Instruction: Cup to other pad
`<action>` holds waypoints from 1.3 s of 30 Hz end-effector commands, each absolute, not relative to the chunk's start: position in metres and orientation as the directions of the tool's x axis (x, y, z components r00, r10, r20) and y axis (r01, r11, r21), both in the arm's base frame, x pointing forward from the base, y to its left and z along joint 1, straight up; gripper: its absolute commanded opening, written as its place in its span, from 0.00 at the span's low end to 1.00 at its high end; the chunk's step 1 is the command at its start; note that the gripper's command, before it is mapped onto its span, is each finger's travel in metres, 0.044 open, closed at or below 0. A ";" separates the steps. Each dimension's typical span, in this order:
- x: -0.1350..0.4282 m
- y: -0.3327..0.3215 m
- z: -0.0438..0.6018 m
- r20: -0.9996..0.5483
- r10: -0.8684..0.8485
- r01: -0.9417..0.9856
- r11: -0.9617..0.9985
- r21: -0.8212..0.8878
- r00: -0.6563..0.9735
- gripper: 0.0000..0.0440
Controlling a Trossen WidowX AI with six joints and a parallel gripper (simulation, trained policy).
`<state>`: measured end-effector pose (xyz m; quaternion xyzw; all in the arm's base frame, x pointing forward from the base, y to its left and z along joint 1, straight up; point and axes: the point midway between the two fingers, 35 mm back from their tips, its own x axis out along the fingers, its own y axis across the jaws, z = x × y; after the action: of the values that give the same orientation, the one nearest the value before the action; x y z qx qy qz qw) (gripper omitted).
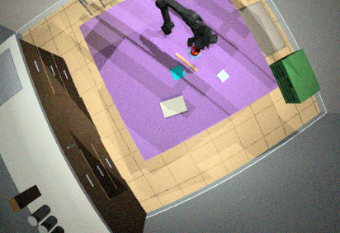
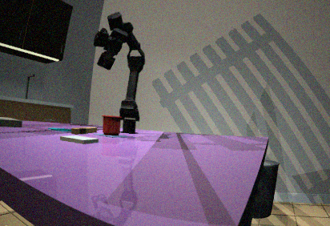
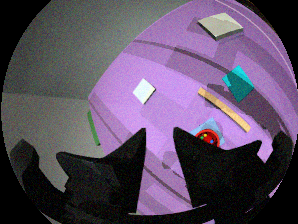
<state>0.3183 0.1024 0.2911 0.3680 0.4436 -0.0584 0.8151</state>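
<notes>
The red cup [image 1: 195, 51] [image 2: 111, 126] [image 3: 207, 137] stands upright on the light blue pad [image 2: 116, 136] [image 3: 212, 123]. Small coloured marbles show inside it in the wrist view; none shows outside it. The teal pad [image 1: 177, 73] [image 3: 239, 84] lies bare, beyond the wooden strip from the cup. My gripper [image 3: 159, 131] is partly open, with nothing between its fingers. It hangs high above the table, well clear of the cup. In the wrist view the right finger hides part of the cup's near side.
A wooden strip [image 1: 186, 62] [image 2: 84, 130] [image 3: 224, 109] lies between the two pads. A small white block [image 1: 223, 76] [image 2: 78, 139] [image 3: 144, 91] lies to one side. A larger cream block [image 1: 173, 106] [image 3: 220, 26] lies beyond the teal pad. A green cabinet [image 1: 304, 76] stands past the table's edge.
</notes>
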 end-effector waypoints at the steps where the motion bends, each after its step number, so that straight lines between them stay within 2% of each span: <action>1: 0.318 0.107 0.283 -0.803 0.227 0.471 0.710 0.524 0.551 0.28; 21: 0.300 0.103 0.230 -0.952 0.122 0.671 0.685 0.285 0.280 0.31; 39: 0.278 0.091 0.188 -0.999 0.008 0.750 0.660 0.033 0.037 0.32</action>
<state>0.2810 0.0930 0.1976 0.3091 0.6238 -0.2656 0.6669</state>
